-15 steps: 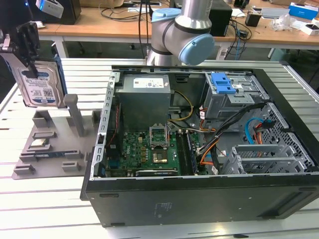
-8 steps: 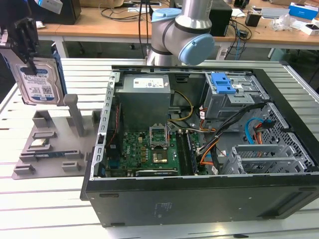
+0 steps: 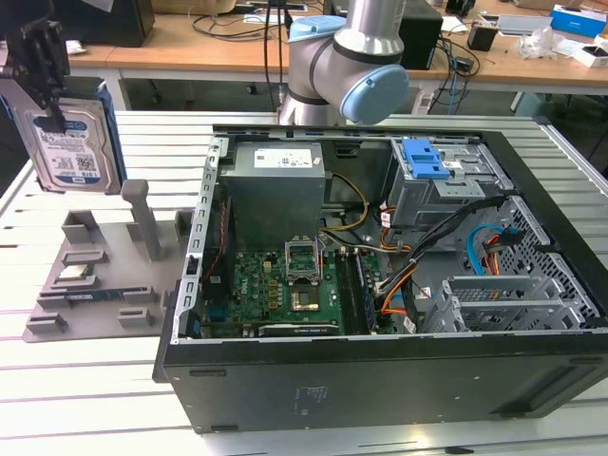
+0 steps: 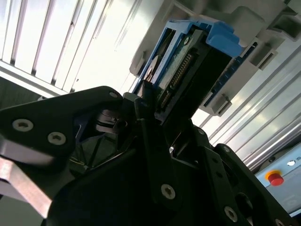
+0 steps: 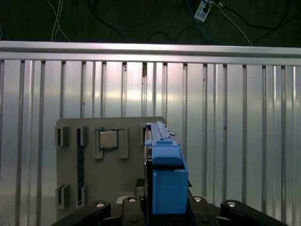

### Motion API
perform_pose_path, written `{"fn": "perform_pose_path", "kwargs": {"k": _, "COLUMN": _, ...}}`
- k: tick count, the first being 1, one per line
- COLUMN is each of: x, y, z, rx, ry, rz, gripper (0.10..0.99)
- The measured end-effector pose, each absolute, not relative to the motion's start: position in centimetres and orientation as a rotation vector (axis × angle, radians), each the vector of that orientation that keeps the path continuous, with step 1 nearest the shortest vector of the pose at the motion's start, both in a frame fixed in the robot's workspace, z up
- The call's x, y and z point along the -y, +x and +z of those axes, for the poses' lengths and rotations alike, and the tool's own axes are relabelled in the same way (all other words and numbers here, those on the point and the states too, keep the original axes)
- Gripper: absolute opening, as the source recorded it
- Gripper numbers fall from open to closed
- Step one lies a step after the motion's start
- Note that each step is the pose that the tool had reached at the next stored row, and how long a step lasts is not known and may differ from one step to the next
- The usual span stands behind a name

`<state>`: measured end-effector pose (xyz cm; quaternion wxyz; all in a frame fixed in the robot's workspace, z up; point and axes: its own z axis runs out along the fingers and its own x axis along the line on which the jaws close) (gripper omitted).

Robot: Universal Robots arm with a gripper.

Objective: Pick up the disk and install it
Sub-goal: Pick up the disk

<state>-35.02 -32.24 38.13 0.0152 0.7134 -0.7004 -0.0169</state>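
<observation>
I have the gripper [image 3: 49, 90] clamped on the disk [image 3: 76, 142], lifted clear at the exterior view's left, above the grey fixture plate [image 3: 114, 275] on the slatted table [image 3: 114, 380]. There is open air all round the disk's lower edge; the nearest thing is the plate's upright post [image 3: 142, 223], just below its lower corner and not touching. The computer case [image 3: 380, 380] lies open to the exterior view's right, its near wall apart from the disk. The drive cage [image 3: 442, 190] with its blue latch [image 3: 423, 157] sits at the far side of the case, well apart, with cables running beside it. In the exterior view the top of the gripper and the disk's outer edge run to the frame border, so I can't see them whole. In the second wrist view the black fingers [image 4: 146, 122] cover the held end of the disk [image 4: 186, 70]; the connector edge and blue bracket [image 4: 221, 37] show beyond them. In the first wrist view the disk [image 5: 167, 188] is edge-on, hiding part of the plate [image 5: 113, 179] behind it, with the chip [image 5: 108, 140] beside. The long axis is near vertical, slightly tilted, and the label faces the exterior camera.
</observation>
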Motion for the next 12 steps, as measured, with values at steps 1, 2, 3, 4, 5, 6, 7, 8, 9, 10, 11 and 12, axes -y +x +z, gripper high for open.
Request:
{"fn": "perform_pose_path", "kwargs": {"k": 1, "x": 32.2, "y": -35.0, "z": 38.3, "rx": 2.179, "ry": 2.220, "rz": -0.053, "gripper": 0.365}}
{"fn": "perform_pose_path", "kwargs": {"k": 2, "x": 32.2, "y": -35.0, "z": 38.4, "rx": 2.179, "ry": 2.220, "rz": -0.053, "gripper": 0.365}}
{"fn": "perform_pose_path", "kwargs": {"k": 3, "x": 32.2, "y": -35.0, "z": 38.5, "rx": 2.179, "ry": 2.220, "rz": -0.053, "gripper": 0.365}}
{"fn": "perform_pose_path", "kwargs": {"k": 4, "x": 32.2, "y": -35.0, "z": 38.7, "rx": 2.179, "ry": 2.220, "rz": -0.053, "gripper": 0.365}}
{"fn": "perform_pose_path", "kwargs": {"k": 5, "x": 32.2, "y": -35.0, "z": 38.9, "rx": 2.179, "ry": 2.220, "rz": -0.053, "gripper": 0.365}}
{"fn": "perform_pose_path", "kwargs": {"k": 6, "x": 32.2, "y": -35.0, "z": 39.2, "rx": 2.179, "ry": 2.220, "rz": -0.053, "gripper": 0.365}}
{"fn": "perform_pose_path", "kwargs": {"k": 7, "x": 32.2, "y": -35.0, "z": 39.4, "rx": 2.179, "ry": 2.220, "rz": -0.053, "gripper": 0.365}}
{"fn": "perform_pose_path", "kwargs": {"k": 8, "x": 32.2, "y": -35.0, "z": 39.5, "rx": 2.179, "ry": 2.220, "rz": -0.053, "gripper": 0.365}}
{"fn": "perform_pose_path", "kwargs": {"k": 9, "x": 32.2, "y": -35.0, "z": 39.8, "rx": 2.179, "ry": 2.220, "rz": -0.053, "gripper": 0.365}}
{"fn": "perform_pose_path", "kwargs": {"k": 10, "x": 32.2, "y": -35.0, "z": 40.0, "rx": 2.179, "ry": 2.220, "rz": -0.053, "gripper": 0.365}}
{"fn": "perform_pose_path", "kwargs": {"k": 11, "x": 32.1, "y": -35.0, "z": 40.5, "rx": 2.179, "ry": 2.220, "rz": -0.053, "gripper": 0.365}}
{"fn": "perform_pose_path", "kwargs": {"k": 12, "x": 32.1, "y": -35.0, "z": 40.9, "rx": 2.179, "ry": 2.220, "rz": -0.053, "gripper": 0.365}}
